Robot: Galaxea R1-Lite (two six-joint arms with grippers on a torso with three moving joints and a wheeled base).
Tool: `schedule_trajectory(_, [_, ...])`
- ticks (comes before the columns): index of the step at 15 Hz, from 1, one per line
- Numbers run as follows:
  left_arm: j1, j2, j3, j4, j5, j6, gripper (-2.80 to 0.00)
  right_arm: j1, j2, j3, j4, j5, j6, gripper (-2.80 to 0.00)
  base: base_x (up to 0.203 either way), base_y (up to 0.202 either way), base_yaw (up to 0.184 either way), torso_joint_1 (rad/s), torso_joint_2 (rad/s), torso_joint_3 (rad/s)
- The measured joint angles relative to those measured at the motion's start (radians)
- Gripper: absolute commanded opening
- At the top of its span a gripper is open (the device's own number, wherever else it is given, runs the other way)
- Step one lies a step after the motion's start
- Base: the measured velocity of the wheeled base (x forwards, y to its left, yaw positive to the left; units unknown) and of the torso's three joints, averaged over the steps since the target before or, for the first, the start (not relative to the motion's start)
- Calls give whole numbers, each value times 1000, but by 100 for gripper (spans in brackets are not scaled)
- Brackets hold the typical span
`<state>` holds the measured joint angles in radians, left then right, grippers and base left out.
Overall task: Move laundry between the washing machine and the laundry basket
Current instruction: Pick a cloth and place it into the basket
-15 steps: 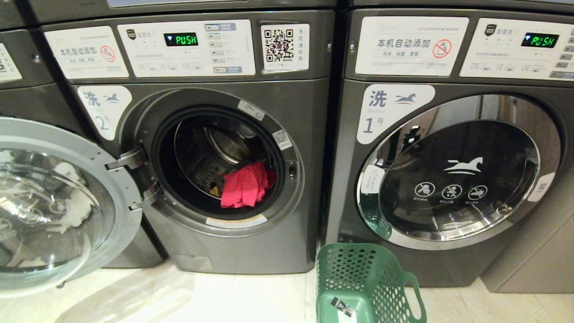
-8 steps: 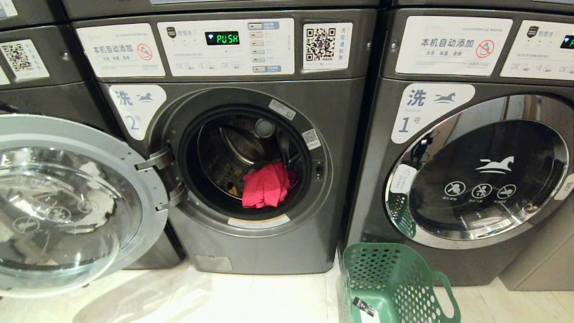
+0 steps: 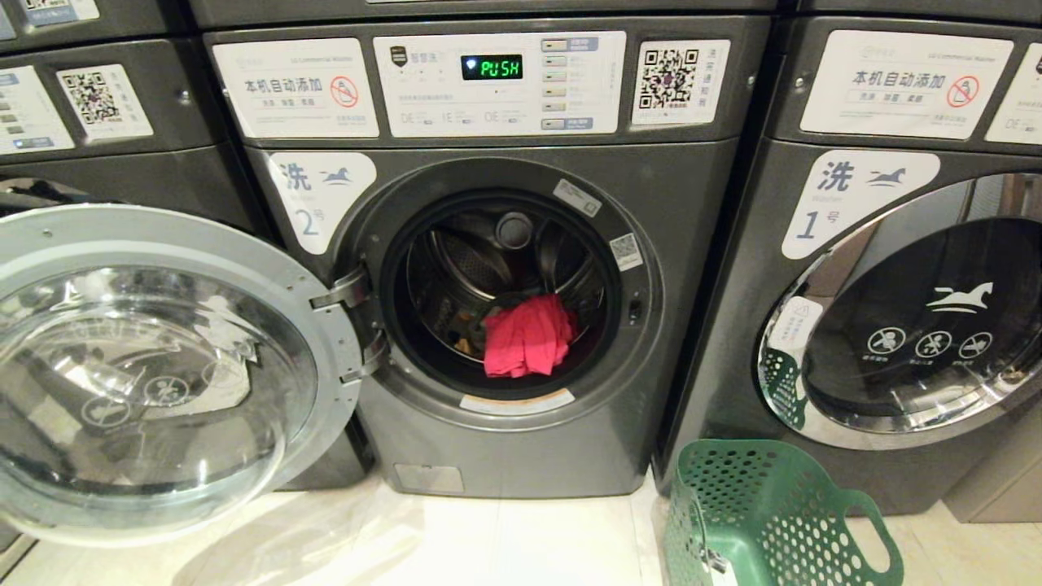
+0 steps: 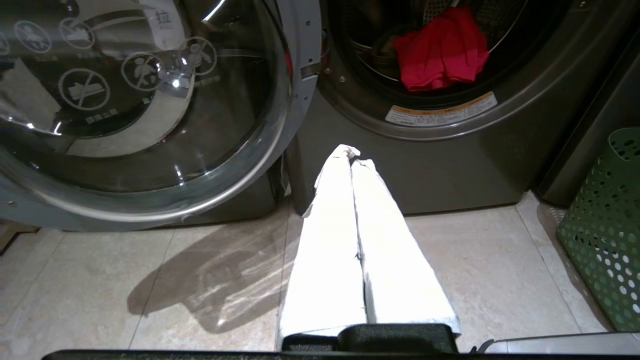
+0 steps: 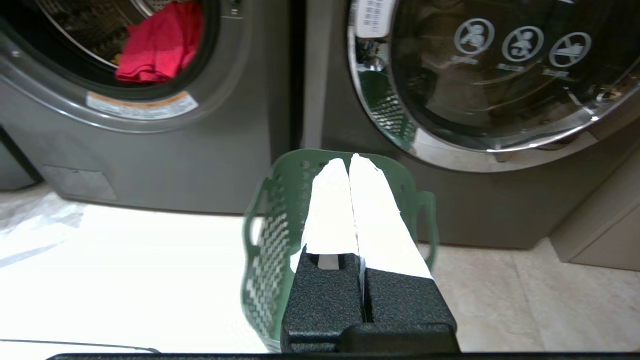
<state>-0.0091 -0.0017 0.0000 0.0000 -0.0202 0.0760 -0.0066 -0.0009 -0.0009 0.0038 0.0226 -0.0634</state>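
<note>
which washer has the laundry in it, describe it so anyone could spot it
In the row of dark grey front-loaders, find the washing machine labelled "2", left of the green laundry basket. Unlike the shut machine "1", its round door is swung open, and a red garment hangs at the drum's mouth.

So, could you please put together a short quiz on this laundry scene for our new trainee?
1. True or false: the door of the washing machine marked 2 stands open.
2. Which garment shows most plainly in the drum? A) red garment B) white towel C) black sock
3. Fill in: the green laundry basket stands on the floor in front of the machine marked 1, whose door is ____.

Key
1. True; it is swung wide to the robot's left.
2. A; it lies at the drum's front edge.
3. shut.
</note>
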Motion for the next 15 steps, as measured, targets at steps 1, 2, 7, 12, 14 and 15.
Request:
schedule_trajectory(1, [0, 0, 0, 0, 0, 0, -280, 0, 0, 0, 0, 0, 0, -280, 0, 196, -1, 5, 0, -1])
schedule_trajectory(2, [0, 0, 0, 0, 0, 0, -280, 0, 0, 0, 0, 0, 0, -280, 0, 197, 2, 2, 4, 2])
schedule_trajectory(7, [0, 0, 0, 0, -1, 1, -280, 0, 0, 0, 0, 0, -2, -280, 0, 193, -2, 3, 4, 2])
schedule_trajectory(12, [0, 0, 0, 0, 0, 1, -280, 0, 0, 1, 1, 0, -3, -280, 0, 195, -2, 2, 4, 2])
schedule_trajectory(14, [0, 0, 0, 0, 0, 1, -280, 0, 0, 1, 1, 0, -3, -280, 0, 197, 0, 1, 3, 2])
schedule_trajectory(15, [0, 0, 0, 0, 0, 1, -280, 0, 0, 1, 1, 0, -3, -280, 0, 195, -1, -2, -1, 2])
